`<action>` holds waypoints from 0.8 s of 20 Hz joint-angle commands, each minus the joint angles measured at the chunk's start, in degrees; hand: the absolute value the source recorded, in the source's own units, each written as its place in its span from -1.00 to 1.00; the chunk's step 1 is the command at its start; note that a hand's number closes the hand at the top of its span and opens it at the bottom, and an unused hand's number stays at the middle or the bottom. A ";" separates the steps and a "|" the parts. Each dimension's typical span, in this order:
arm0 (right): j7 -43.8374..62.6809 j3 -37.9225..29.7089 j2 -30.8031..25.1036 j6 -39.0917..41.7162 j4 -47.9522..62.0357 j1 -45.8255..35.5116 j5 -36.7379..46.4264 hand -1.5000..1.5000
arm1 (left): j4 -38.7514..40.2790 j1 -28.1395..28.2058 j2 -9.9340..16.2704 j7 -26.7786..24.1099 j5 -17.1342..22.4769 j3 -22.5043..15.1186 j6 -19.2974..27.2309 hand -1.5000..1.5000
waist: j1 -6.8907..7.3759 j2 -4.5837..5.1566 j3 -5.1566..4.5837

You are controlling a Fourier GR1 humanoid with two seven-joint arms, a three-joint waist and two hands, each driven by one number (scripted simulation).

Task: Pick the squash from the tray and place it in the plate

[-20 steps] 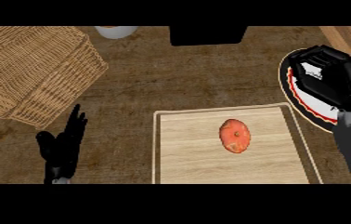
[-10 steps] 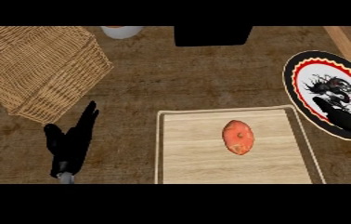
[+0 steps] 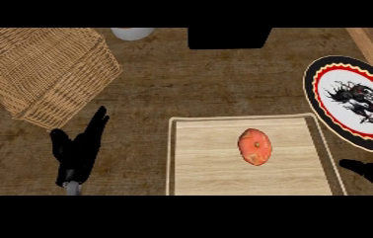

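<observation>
An orange squash (image 3: 255,146) sits upright in the middle of the light wooden tray (image 3: 200,158) at the lower centre. A round plate (image 3: 329,99) with a black, red and yellow rim and a dark drawing on white sits at the right edge, partly cut off. My left hand (image 3: 76,150) rests open on the counter left of the tray, fingers straight and pointing up-right. Only a small black part of my right hand (image 3: 360,168) shows at the lower right, beside the tray's right rim and below the plate. Neither hand touches the squash.
A large wicker basket (image 3: 51,69) fills the upper left. A white vessel (image 3: 131,33) and a black box (image 3: 229,37) stand along the far edge. Brown wooden counter lies between the basket, tray and plate.
My right hand, over the plate a second ago, left it and now shows only at the lower right. The left hand's fingers have leaned right. The squash has not moved.
</observation>
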 commanded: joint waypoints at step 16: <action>36.16 23.44 4.25 6.73 -12.82 -5.65 24.39 -1.00 | 5.62 -2.63 -2.84 -0.65 -1.17 1.35 -2.73 0.00 | 0.92 0.50 -0.18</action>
